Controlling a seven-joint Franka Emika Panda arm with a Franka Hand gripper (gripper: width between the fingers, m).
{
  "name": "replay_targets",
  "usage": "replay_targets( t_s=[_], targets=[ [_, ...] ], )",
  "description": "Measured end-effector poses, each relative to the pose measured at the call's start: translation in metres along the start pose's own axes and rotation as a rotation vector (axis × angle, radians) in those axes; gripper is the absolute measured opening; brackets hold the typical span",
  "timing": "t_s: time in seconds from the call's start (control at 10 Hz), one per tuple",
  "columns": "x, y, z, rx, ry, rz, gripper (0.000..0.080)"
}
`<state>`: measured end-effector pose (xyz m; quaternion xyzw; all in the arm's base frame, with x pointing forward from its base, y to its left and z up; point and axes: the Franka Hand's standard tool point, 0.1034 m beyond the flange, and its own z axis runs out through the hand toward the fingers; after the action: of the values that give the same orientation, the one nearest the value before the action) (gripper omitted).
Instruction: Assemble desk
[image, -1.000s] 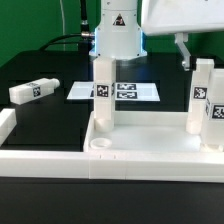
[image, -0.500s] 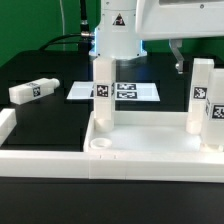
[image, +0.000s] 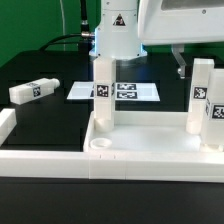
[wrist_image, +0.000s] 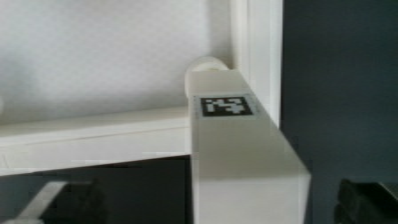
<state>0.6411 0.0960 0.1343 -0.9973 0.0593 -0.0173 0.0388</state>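
The white desk top (image: 150, 160) lies as a shallow tray at the front. Three white legs stand upright in it, one on the exterior view's left (image: 103, 90) and two on the right (image: 202, 100). A fourth leg (image: 32, 90) lies loose on the black table at the left. My gripper (image: 190, 64) hangs over the top of the front right leg. In the wrist view that leg (wrist_image: 240, 150), with its tag, stands between my dark fingers (wrist_image: 54, 203), above the tray (wrist_image: 89, 70). The jaws are apart and straddle the leg without visibly pressing it.
The marker board (image: 140, 91) lies flat behind the desk top, before the robot base (image: 118, 40). A white border rail (image: 8, 125) runs along the front left. The front right leg (image: 217, 115) shows at the exterior view's right edge.
My gripper has come down and slightly to the exterior view's left, closer around the top of the front right leg. The desk parts have not moved.
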Motion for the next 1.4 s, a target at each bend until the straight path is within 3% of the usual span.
replay_targets(
  t_s=[0.3, 0.4, 0.5, 0.6, 0.7, 1.1, 1.4],
  targets=[
    [0.0026, -0.001, 0.0049, -0.003, -0.001, 0.002, 0.0649],
    [0.001, -0.0052, 0.0081, -0.004, -0.002, 0.005, 0.0513],
    [0.0011, -0.0049, 0.0081, -0.005, -0.002, 0.005, 0.0513],
    [0.0013, -0.0041, 0.0082, -0.005, -0.002, 0.006, 0.0374],
    [0.0013, -0.0038, 0.0082, -0.005, -0.002, 0.007, 0.0288],
    [0.0014, -0.0036, 0.0082, -0.004, -0.002, 0.067, 0.0288],
    [0.0017, -0.0015, 0.0085, -0.004, 0.0, 0.327, 0.0288]
  ],
)
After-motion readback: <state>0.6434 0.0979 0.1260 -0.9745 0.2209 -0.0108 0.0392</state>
